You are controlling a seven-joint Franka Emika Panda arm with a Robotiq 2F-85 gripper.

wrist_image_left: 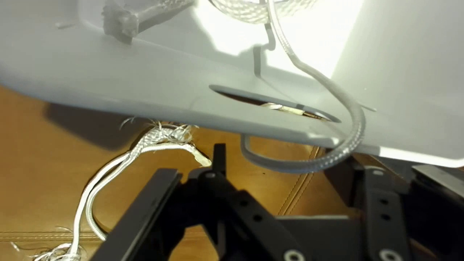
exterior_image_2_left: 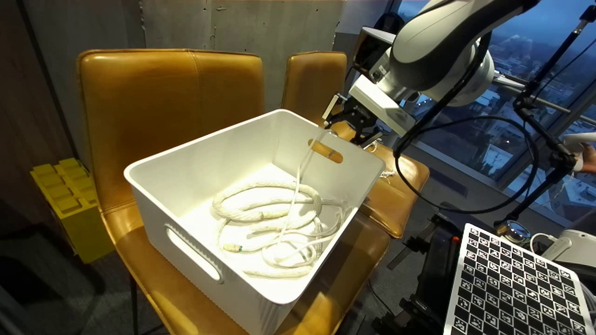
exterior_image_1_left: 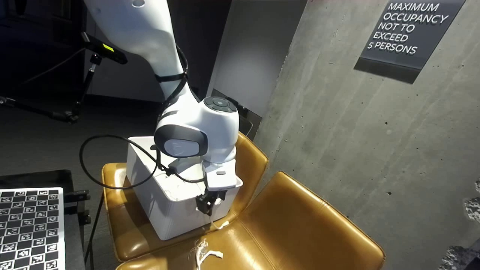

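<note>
My gripper (wrist_image_left: 282, 165) stands open just outside the rim of a white bin (exterior_image_2_left: 209, 158). A thin white cord (wrist_image_left: 317, 165) arches over that rim, and its loop lies between the parted fingertips; contact with either finger cannot be made out. In an exterior view the gripper (exterior_image_1_left: 212, 204) hangs beside the bin's end wall, with a cord end (exterior_image_1_left: 224, 225) dangling below it. Inside the bin lies coiled thick white rope (exterior_image_2_left: 244, 215). A frayed white rope (wrist_image_left: 145, 143) rests on the tan seat, left of the fingers in the wrist view.
The bin stands on a tan leather chair (exterior_image_2_left: 167, 116), with a second chair (exterior_image_1_left: 300, 225) alongside. A concrete wall (exterior_image_1_left: 337, 131) rises behind. A black cable (exterior_image_2_left: 493, 118) loops from the arm. A checkered board (exterior_image_2_left: 517, 279) and a yellow block (exterior_image_2_left: 70, 200) are nearby.
</note>
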